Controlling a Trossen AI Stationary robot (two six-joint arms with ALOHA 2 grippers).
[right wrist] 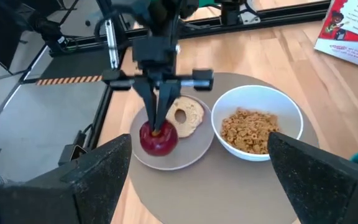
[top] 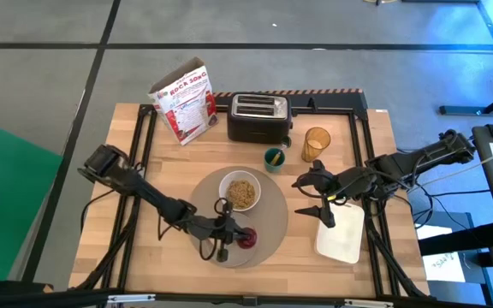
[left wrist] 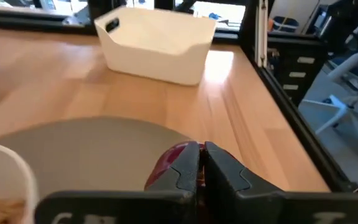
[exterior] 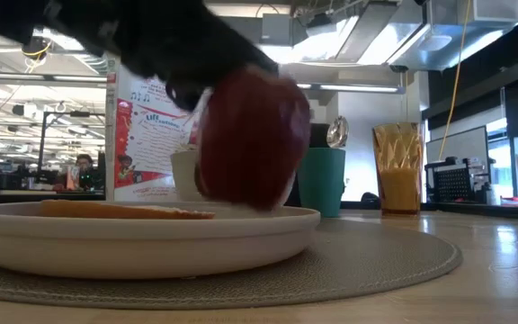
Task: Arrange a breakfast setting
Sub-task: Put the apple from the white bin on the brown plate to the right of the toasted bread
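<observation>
Red apple (exterior: 250,144) above white plate (exterior: 142,238)

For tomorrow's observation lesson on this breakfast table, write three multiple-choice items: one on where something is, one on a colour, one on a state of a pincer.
1. Where is the red apple?
A. in the white bowl
B. above the small plate beside the bagel
C. in the white tray

2. What colour is the translucent cup next to the toaster?
A. amber
B. blue
C. clear

3. How does the left pincer stand?
A. wide open above the bowl
B. shut at the top of the apple
C. shut on the cereal box

Key:
1 B, the right wrist view shows the apple held above the small plate with the bagel next to it.
2 A, the high view shows an amber cup.
3 B, its fingers meet at the apple's top in the right wrist view; the right pincer is open.
</observation>
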